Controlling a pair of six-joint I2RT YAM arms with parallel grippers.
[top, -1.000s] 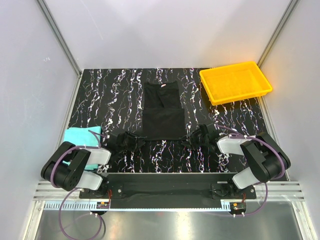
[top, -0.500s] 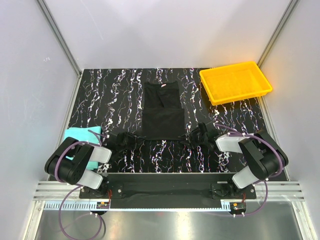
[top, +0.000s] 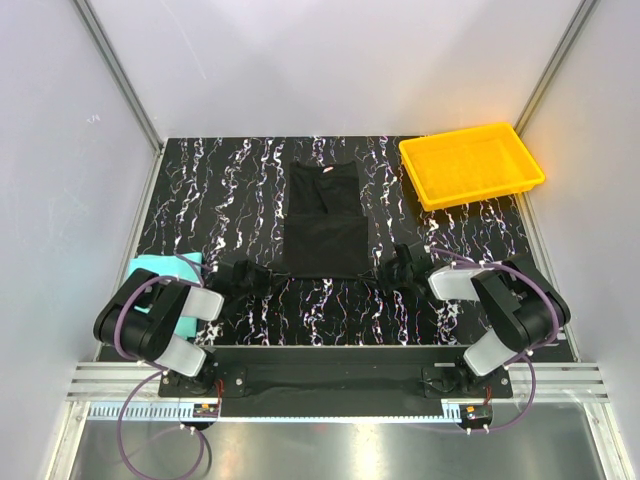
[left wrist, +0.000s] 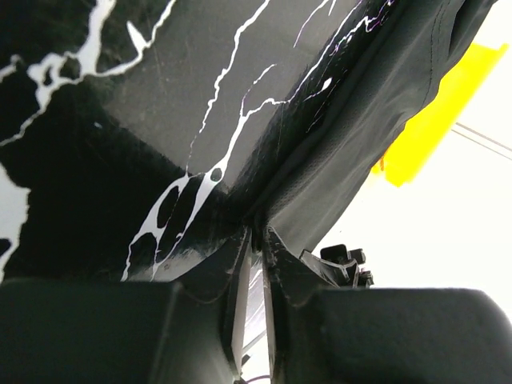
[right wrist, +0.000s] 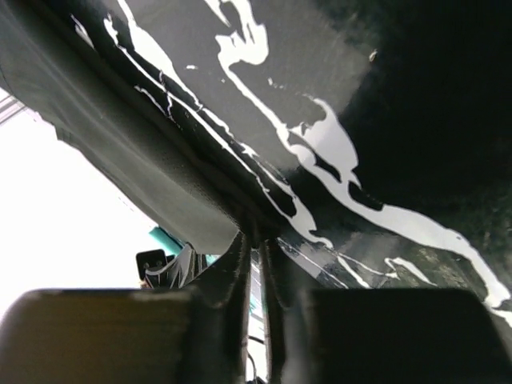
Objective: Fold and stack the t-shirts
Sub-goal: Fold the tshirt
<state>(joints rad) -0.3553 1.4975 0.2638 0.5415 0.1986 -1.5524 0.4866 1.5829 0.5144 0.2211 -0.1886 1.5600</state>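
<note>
Both hands are closed on the black t-shirt point(top: 323, 225) and have barely moved. A moment ago they were already closed on the same near corners. Now the left hand point(top: 243, 272) is at the shirt's near left corner and the right hand point(top: 398, 265) is at its near right corner. In each wrist view the two fingers are almost together, with the edge of the dark cloth caught at their tips. So the shirt looks ready to be lifted and folded away from the arms.

The black t-shirt lies flat in the middle of the tabletop point(top: 230, 190). The teal t-shirt point(top: 150, 272) waits at the near left, partly under the left arm.

The yellow tray point(top: 470, 165) sits at the far right with nothing in it.
</note>
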